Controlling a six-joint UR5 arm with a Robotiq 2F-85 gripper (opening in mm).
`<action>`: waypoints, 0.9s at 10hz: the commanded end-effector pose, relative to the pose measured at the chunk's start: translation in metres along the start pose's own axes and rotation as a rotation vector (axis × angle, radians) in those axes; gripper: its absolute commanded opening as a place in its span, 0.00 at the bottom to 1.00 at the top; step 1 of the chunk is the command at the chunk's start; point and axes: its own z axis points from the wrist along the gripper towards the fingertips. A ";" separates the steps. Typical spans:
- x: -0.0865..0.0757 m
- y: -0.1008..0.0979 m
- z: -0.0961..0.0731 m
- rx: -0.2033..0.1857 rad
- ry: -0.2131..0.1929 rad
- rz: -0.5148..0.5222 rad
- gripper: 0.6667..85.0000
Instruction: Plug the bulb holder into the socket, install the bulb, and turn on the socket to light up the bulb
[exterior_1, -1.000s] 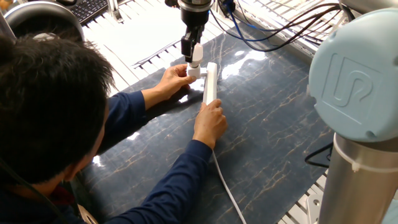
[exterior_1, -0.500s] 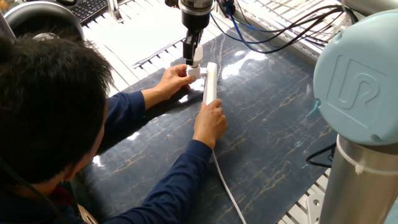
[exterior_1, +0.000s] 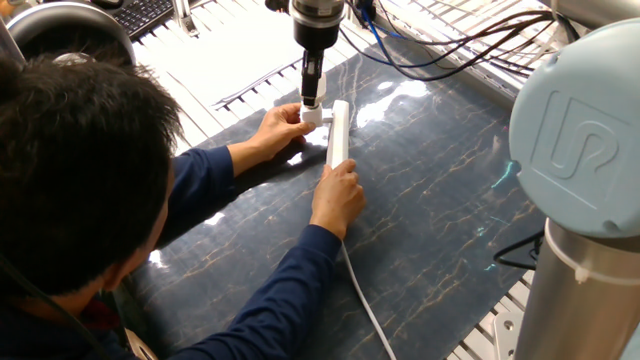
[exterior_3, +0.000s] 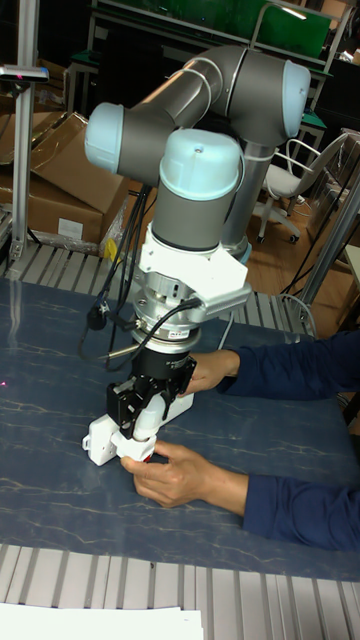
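- Gripper (exterior_1: 313, 92) points straight down, jaws clamped on the bulb (exterior_1: 315, 90); the white neck shows between the fingers in both views.
- Bulb sits right above the bulb holder (exterior_1: 312, 116), touching or nearly so; can't tell how far it is seated.
- Bulb holder stands at the far end of the socket (exterior_1: 339, 135), on its left side in the fixed view; can't tell whether it is plugged in.
- Socket, a long white strip, lies on the dark marbled mat (exterior_1: 430, 190); its white cord (exterior_1: 365, 305) runs from the near end toward the table edge.
- A person's hand (exterior_1: 280, 128) grips the bulb holder just left of the socket.
- Person's other hand (exterior_1: 338, 195) presses on the socket's near end, covering it.
- Tall fixed view: gripper (exterior_3: 135, 428) over the white block (exterior_3: 100, 440), a hand (exterior_3: 180, 475) just beside it, a small red spot showing at the fingers.
- Arm's grey-blue joints (exterior_3: 200, 175) tower above the socket; black cables (exterior_1: 440, 45) loop behind it.
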 end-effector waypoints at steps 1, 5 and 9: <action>-0.002 0.000 0.000 0.000 -0.017 -0.053 0.68; -0.005 0.004 0.002 0.013 -0.013 -0.016 0.35; 0.004 0.008 0.002 -0.026 0.013 0.140 0.00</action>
